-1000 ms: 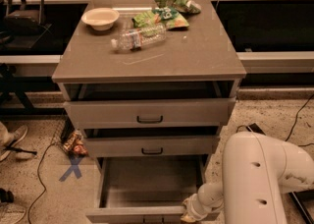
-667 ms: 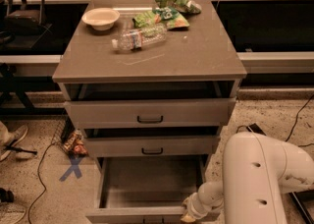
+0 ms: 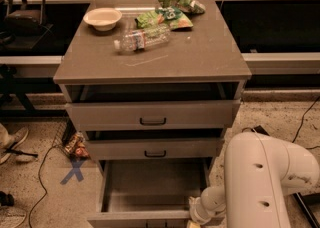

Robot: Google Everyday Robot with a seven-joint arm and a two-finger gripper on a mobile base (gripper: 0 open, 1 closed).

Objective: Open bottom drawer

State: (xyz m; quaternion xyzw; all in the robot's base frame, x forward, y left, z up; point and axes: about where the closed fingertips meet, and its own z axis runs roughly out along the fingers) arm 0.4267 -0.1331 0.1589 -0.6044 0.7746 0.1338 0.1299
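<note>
Sticking far out at the bottom middle of the frame, the bottom drawer (image 3: 150, 187) is showing its inside. The gripper (image 3: 194, 220) is hanging at the bottom edge, by the drawer's front right corner, and I cannot tell if it is gripping anything. A bowl (image 3: 102, 18) and a bottle (image 3: 142, 38) are sitting on the cabinet top (image 3: 200, 57).

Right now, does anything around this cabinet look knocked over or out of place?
A plastic bottle lies on its side on the cabinet top, and a colourful packet sits on the floor beside it. The claw is at the front of the open bottom drawer.
</note>
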